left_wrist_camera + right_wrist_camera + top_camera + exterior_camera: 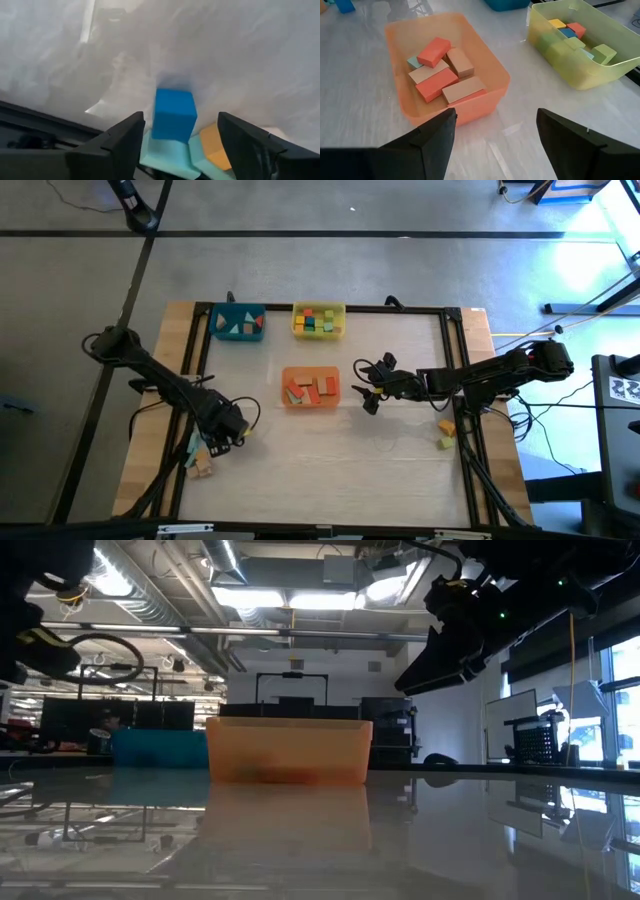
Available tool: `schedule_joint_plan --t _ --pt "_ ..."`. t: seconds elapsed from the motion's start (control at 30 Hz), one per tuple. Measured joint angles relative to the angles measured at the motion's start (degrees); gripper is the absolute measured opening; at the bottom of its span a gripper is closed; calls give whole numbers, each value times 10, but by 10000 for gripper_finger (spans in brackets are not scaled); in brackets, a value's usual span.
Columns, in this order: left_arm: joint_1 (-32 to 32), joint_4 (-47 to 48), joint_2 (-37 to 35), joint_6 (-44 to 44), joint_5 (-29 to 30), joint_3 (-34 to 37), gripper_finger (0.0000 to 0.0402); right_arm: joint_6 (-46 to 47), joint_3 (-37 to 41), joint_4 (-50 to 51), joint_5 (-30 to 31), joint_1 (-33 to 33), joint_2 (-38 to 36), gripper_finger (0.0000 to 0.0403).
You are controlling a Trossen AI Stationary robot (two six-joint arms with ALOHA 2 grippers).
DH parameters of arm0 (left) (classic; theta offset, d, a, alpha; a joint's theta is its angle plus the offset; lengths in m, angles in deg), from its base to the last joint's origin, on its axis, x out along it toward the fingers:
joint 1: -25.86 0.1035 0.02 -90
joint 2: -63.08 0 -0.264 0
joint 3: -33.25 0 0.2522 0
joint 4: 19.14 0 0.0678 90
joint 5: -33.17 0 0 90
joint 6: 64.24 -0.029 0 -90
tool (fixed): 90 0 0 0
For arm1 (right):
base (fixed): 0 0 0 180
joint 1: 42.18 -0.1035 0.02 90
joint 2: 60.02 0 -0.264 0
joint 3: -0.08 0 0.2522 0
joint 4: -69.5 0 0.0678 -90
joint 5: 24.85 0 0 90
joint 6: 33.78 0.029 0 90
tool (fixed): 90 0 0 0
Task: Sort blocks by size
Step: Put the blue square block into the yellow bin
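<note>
My left pincer (177, 145) sits at lower left of the high view, near the counter's (330, 450) left edge; fingers spread wide, nothing gripped; btwn them in the left wrist view stands a blue cube (172, 114), upright, free of both fingers; under/beside it pale teal blocks (167, 157) and an orange block (216, 150), touching each other in a small heap; in the high view that heap shows as a few pale blocks (202, 462) at the lower left.

My right pincer (368, 388) is mid-frame, right of centre in the high view, just beside the orange tray (311, 402); fingers wide apart, empty, raised off the counter per the low view; right wrist view looks down into the orange tray w/ red and natural-wood blocks (442, 75) lying jumbled, plus one pale teal piece; two small yellowish blocks (446, 433) lie at the counter's right edge, lower right.

Farther up: yellow tray (318, 333), top centre, holding small blocks in green, yellow, red, blue; blue tray (237, 309) to its left w/ a few wood/orange pieces; trays well apart from the orange one.
</note>
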Motion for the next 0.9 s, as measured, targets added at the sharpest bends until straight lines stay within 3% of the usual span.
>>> schedule_joint_plan --t 0.27,0.43,0.6,0.8,0.9 --pt "-26 3 0 0 10 29 244 0 0 0 0 0 0 276" --pt "-31 -51 0 -6 -1 62 241 0 0 0 0 0 0 276" --pt "-31 -68 0 -26 -1 76 200 0 0 0 0 0 0 276" --pt "-30 -66 0 -39 -2 82 119 0 0 0 0 0 0 276" --pt "-30 -65 0 -54 7 77 116 -3 0 0 0 0 0 276"
